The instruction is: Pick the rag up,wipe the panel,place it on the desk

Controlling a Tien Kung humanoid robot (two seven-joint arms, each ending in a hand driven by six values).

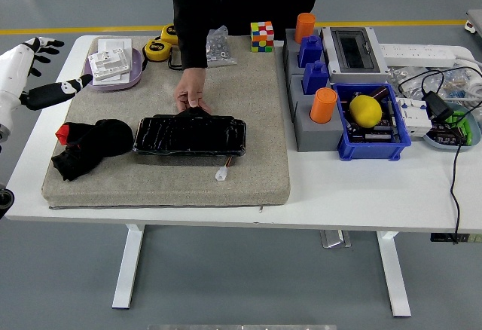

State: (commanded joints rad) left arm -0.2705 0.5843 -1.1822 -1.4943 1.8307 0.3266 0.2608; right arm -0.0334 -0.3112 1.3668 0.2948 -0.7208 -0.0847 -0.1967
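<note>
The rag (89, 147) lies crumpled on the left part of the beige felt mat (256, 119). It is black cloth, bunched into an uneven heap, with a red patch showing at its upper left. Its right edge sits just beside the left end of the panel (190, 135), and contact between them cannot be confirmed.

The panel is a black, glossy, oblong unit lying flat on the mat, long side parallel to the near edge of the white worktop (361, 187). A short lead with a white connector (221, 173) runs out from its near edge.

The left hand (34, 70) is at the left margin, above the far left corner of the worktop and well apart from the rag. Its fingers are spread and hold nothing; one dark finger points toward the purple tray (134, 74) of white parts. The right hand is out of view.

A person stands at the far side in dark clothing. The person's hand (191, 93) rests with fingertips on the far edge of the panel.

To the right of the mat stand a grey block (307, 130) carrying orange cups (324, 105) and a blue bin (370, 146) holding a yellow ball (365, 110).
</note>
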